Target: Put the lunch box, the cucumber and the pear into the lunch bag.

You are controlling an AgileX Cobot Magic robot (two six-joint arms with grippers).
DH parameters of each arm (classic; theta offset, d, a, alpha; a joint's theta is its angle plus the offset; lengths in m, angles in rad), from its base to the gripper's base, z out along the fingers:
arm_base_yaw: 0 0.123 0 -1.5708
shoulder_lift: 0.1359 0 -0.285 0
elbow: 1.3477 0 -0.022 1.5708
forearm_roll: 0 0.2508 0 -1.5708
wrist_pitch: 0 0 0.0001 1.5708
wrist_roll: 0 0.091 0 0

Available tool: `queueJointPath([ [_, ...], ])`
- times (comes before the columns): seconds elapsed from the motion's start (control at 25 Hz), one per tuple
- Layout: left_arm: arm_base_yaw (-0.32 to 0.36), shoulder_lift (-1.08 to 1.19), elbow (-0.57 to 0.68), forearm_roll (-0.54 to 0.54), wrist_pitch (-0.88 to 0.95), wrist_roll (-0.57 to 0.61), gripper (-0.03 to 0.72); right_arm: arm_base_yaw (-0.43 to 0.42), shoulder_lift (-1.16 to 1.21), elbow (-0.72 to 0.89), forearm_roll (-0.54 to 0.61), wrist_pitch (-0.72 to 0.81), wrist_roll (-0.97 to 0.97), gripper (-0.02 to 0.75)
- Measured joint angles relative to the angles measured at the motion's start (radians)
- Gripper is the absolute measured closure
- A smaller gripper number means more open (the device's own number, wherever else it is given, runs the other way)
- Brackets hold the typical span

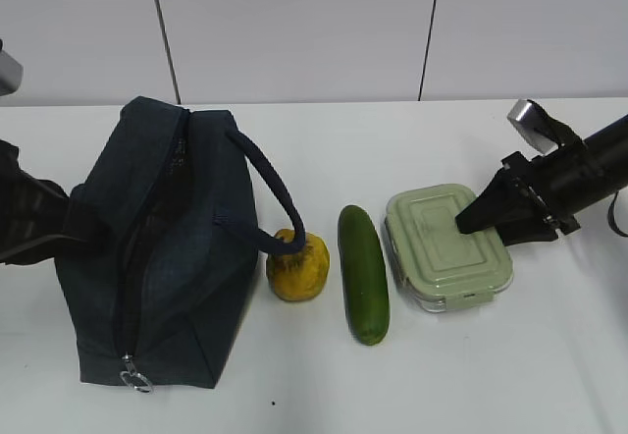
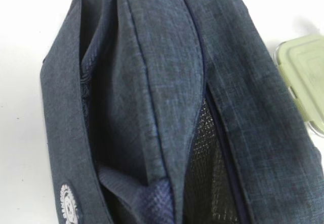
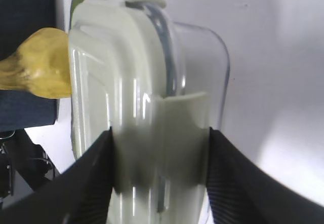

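Lunch box being clamped at its end while the bag is being held at the far side

The lunch box [image 1: 448, 247], lying on the table [image 1: 549, 375] right of the cucumber [image 1: 363, 274] and pear [image 1: 298, 266], is being gripped across one end by the right gripper [image 3: 159, 176], jaws part-open against lid and clear wall. The left gripper is visible against the side of the bag, and it appears to be fully closed, perhaps on fabric of the lunch bag [image 1: 157, 257]. A slip is being risked: the hold is off-centre on smooth plastic, and the narrow zipper mouth could be snagging the box on entry
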Motion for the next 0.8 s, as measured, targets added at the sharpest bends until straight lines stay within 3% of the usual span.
queueJointPath([
  [0.8,0.000,0.000,0.000,0.006,0.000,0.000,0.706,0.000,-0.017,0.003,0.052,-0.035,-0.028,0.343],
])
